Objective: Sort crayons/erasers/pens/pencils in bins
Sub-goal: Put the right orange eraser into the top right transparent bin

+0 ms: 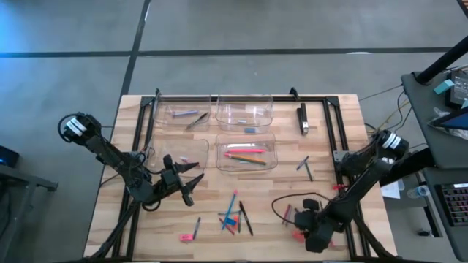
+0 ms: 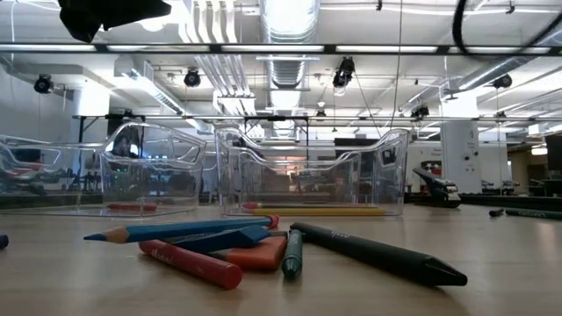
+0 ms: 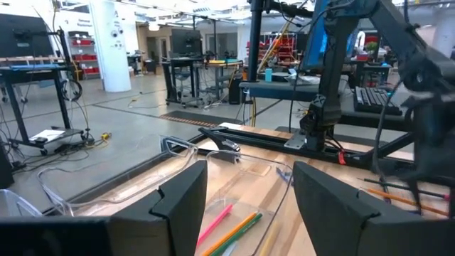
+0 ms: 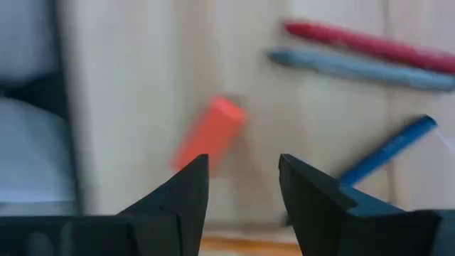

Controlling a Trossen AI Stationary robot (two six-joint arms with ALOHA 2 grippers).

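My right gripper (image 1: 307, 223) (image 4: 243, 174) hangs open low over the table's near right part. A red-orange eraser (image 4: 211, 132) lies flat on the wood just ahead of its fingertips, untouched. Beyond it lie a red stick (image 4: 370, 44), a grey pen (image 4: 355, 67) and a blue pencil (image 4: 387, 151). My left gripper (image 1: 187, 184) (image 3: 249, 192) is open and holds nothing, next to the near left bin (image 1: 183, 152). A pile of pencils, crayons and an eraser (image 1: 234, 216) (image 2: 255, 250) lies at the near middle. The bin (image 1: 246, 155) beside it holds pencils (image 3: 231, 226).
Far bins hold pens (image 1: 189, 115) and a blue eraser (image 1: 249, 129). Two grey pens (image 1: 306, 166) lie right of the bins, a pink piece (image 1: 189, 236) near the front edge. A black-and-silver stapler-like thing lies on the wood inside the black frame (image 1: 241, 96).
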